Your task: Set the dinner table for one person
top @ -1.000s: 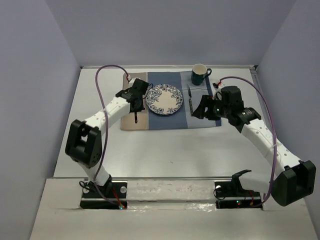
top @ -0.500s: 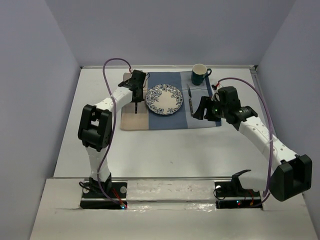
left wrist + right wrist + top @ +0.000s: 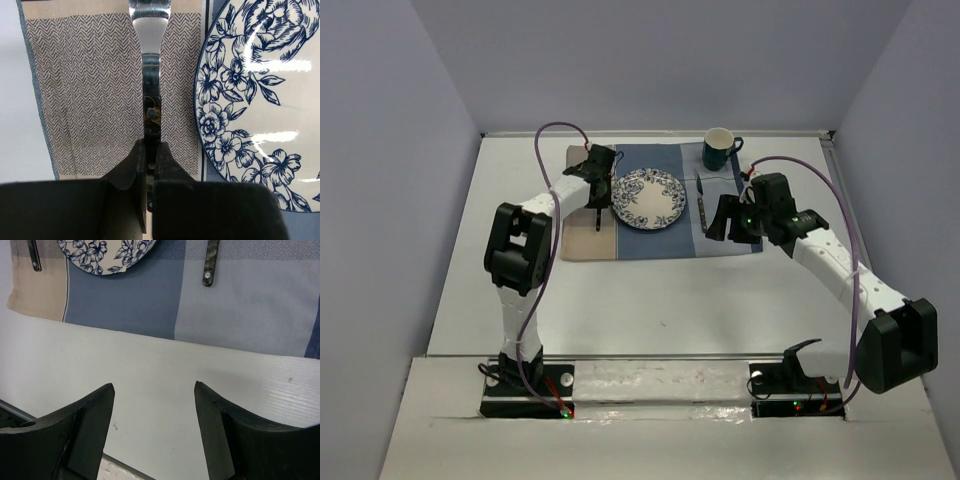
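Pinching cutlery handle [image 3: 151, 100]: left gripper [image 3: 150, 146], wrist view only.

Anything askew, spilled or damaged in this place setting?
Nothing stands out. The blue floral round plate sits flat on the striped cloth mat, a dark-handled utensil lies straight on its right, the teal mug stands upright; no spill. The left gripper's jaws pinch a second dark-handled utensil lying straight on the beige stripe.

A striped cloth mat [image 3: 660, 238] carries a floral plate [image 3: 649, 198], a dark-handled utensil [image 3: 150, 107] just left of it and a knife [image 3: 704, 207] to its right; a teal mug [image 3: 719, 149] stands on the mat's far right corner
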